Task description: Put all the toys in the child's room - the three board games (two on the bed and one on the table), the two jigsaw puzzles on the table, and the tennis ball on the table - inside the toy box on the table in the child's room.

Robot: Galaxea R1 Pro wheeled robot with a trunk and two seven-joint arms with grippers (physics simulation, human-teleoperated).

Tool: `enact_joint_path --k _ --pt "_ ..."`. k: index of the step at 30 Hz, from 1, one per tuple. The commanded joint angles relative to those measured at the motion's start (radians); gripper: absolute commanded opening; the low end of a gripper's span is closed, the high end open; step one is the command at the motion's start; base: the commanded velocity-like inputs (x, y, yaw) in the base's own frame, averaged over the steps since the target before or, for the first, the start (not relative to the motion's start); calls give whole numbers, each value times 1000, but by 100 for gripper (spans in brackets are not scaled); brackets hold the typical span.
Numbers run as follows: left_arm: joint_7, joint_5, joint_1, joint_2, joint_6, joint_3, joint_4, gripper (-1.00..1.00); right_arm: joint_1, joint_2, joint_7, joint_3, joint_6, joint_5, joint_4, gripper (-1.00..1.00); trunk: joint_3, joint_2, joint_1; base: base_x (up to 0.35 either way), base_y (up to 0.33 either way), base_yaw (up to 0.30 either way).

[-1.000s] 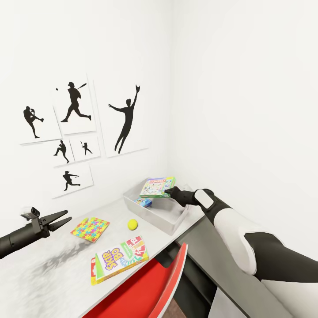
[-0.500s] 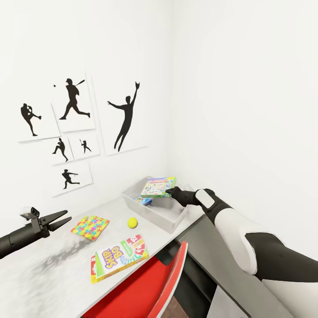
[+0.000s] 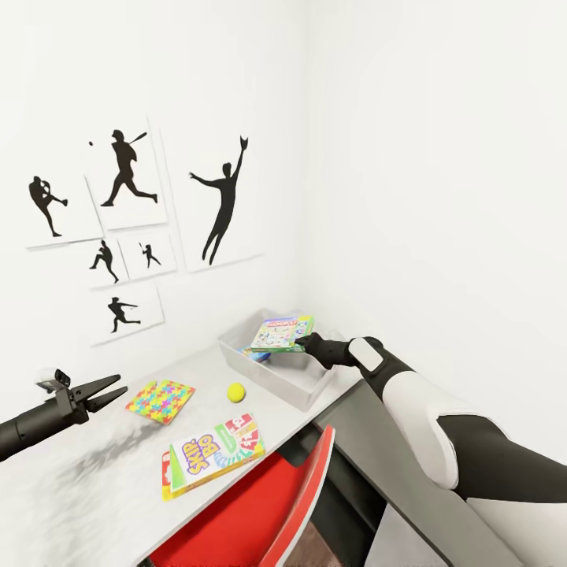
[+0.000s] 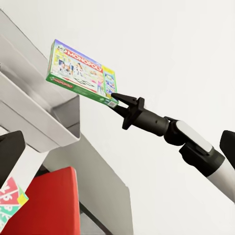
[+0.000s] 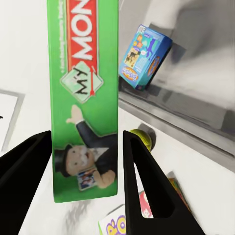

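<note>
Head camera first: right gripper (image 3: 305, 341) pinches the Monopoly box (image 3: 282, 331) by one short edge, holding it flat above the toy box (image 3: 303, 391) with the small blue game (image 3: 256, 355) already inside, while the tennis ball (image 3: 235, 391), jigsaw puzzles (image 3: 161, 400) and Skip-Bo box (image 3: 213, 455) lie on the table (image 3: 87, 488) and the left gripper (image 3: 101, 391) hovers spread and empty. Left wrist camera shows that box (image 4: 82, 73) cantilevered from its corner, so it looks light and stiff but may pivot. Right wrist camera shows fingers (image 5: 144, 191) straddling its green edge (image 5: 84, 98), a thin and probably slick hold.
</note>
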Motion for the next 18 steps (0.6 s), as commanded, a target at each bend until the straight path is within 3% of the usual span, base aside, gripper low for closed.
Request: enact_joint_path --k 1,11,18 --pt "-4 -1 -1 0 11 0 0 100 -1 0 2 -10 4 1 0 -100 -4 -2 1 0 0 0" --pt "-4 -3 -1 0 11 -1 -1 100 -13 1 -5 -30 4 2 -4 -100 -20 -2 1 0 0 0" --pt "-4 -3 -1 0 11 -2 0 100 -26 9 -18 -30 5 -1 -72 -100 -32 -2 1 0 0 0"
